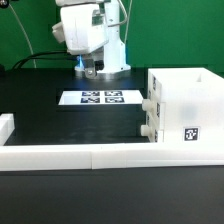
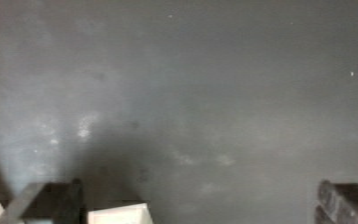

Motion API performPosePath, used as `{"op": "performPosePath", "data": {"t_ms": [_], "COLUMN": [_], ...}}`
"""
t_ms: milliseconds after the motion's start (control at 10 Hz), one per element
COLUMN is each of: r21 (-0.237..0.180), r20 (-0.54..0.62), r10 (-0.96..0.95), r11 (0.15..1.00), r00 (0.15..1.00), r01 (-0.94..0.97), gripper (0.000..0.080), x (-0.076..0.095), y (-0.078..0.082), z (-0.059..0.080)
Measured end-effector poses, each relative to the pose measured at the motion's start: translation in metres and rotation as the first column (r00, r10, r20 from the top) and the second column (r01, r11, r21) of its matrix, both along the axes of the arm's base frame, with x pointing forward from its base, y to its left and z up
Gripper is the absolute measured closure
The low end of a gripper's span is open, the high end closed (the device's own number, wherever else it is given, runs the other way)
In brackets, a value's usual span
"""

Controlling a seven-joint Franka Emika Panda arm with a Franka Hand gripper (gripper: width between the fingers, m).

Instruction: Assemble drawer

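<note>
The white drawer box (image 1: 185,105) stands on the black table at the exterior view's right, with a square tag (image 1: 190,133) on its near face. Two small round knobs (image 1: 148,103) stick out of the side facing the exterior view's left, one above the other, so the trays appear to sit inside the shell. My gripper (image 1: 90,70) hangs over the far side of the table, well away from the box. In the wrist view my gripper (image 2: 197,205) is open and empty, with dark fingertips (image 2: 51,205) wide apart over bare table.
The marker board (image 1: 100,98) lies flat just in front of my gripper; a white corner (image 2: 119,213) shows in the wrist view. A long low white border wall (image 1: 90,153) runs along the front, with a raised end (image 1: 5,128) at the exterior view's left.
</note>
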State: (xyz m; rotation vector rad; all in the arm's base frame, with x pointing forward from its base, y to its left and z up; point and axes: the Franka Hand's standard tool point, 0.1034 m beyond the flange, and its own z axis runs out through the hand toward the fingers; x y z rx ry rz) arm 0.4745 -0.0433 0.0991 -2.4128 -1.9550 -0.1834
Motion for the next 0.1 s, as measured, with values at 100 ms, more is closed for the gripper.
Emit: {"op": "performPosePath", "data": {"t_ms": [100], "r21": [0.000], "r20": [0.000], "r10": [0.000], "r11": [1.000], "r00": [1.000], "r01": [0.000], "gripper": [0.0150], "x": [0.0000], "y": [0.0000], "z": [0.0000]}}
